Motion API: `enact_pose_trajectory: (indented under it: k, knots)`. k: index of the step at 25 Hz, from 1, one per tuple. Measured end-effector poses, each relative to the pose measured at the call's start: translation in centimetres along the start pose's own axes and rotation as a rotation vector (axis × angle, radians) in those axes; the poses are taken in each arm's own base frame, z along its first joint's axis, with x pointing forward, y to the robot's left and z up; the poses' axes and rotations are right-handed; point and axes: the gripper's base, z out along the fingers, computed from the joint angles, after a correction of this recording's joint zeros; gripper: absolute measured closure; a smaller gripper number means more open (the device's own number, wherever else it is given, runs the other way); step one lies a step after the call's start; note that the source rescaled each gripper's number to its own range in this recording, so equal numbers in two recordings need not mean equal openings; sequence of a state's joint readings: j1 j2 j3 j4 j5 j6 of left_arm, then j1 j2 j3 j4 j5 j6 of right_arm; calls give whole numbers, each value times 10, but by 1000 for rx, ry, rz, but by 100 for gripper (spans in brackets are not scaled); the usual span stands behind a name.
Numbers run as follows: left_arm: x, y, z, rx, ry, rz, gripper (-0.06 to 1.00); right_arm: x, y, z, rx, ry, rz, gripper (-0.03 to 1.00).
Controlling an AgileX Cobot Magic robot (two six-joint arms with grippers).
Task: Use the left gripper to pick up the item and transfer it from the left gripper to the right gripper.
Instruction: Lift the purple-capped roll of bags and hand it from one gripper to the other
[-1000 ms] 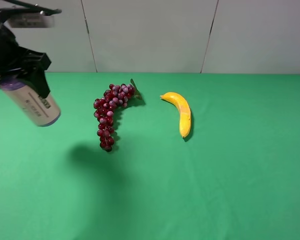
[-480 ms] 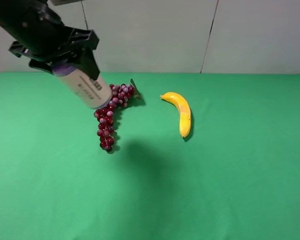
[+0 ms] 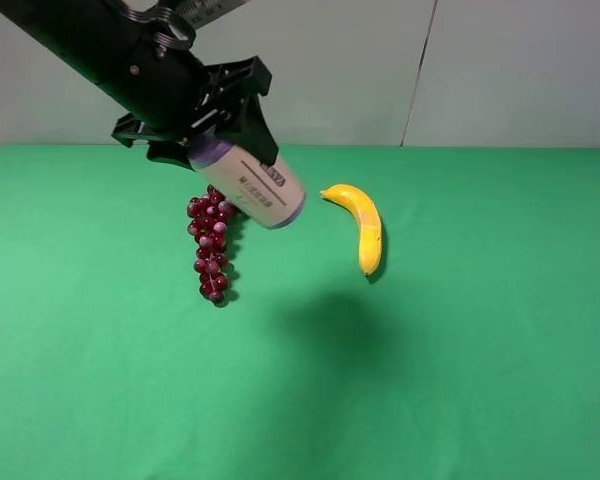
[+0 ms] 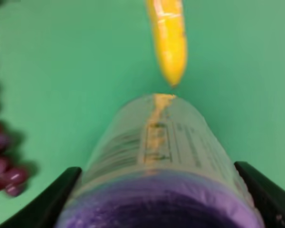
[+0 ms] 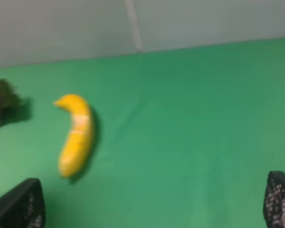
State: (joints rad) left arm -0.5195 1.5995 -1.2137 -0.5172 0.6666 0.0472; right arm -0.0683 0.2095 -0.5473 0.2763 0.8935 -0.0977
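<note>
I had the left gripper [image 3: 220,150] clamped on the purple upper end of the wrapped roll [image 3: 258,187]. The roll hung tilted in the air above the green table [image 3: 480,360], near the grape bunch [image 3: 209,252] and the banana [image 3: 364,226]. The right gripper [image 5: 149,209] stood wide open and empty. Held only by its end, the roll could have swung or slipped at the handover, I judged. No container was in view.

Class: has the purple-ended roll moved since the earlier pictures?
Yes. The roll, in the left gripper, swung rightward over the grapes toward the banana.

One each: roll [image 3: 255,186], banana [image 3: 363,225], grape bunch [image 3: 212,250]
</note>
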Motion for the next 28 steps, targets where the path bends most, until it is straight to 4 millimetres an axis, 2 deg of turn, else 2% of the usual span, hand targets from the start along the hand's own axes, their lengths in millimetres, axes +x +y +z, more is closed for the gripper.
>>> enact_pose_trajectory:
  k: [3,10,15,22,28]
  knots:
    - [-7,-6,1,49,-27,-2,94,-16,5,24,-98,15,-18,-3]
    - [-18,-13,9,129,-42,-6,94,-33,9,59,-214,30,-41,-3]
    - [-21,-18,16,216,-47,-13,94,-38,12,74,-289,39,-66,-3]
    - [-23,-25,14,298,-69,-9,94,-39,16,89,-369,58,-113,-3]
    - [-24,-29,13,348,-75,0,94,-36,29,102,-476,95,-195,-3]
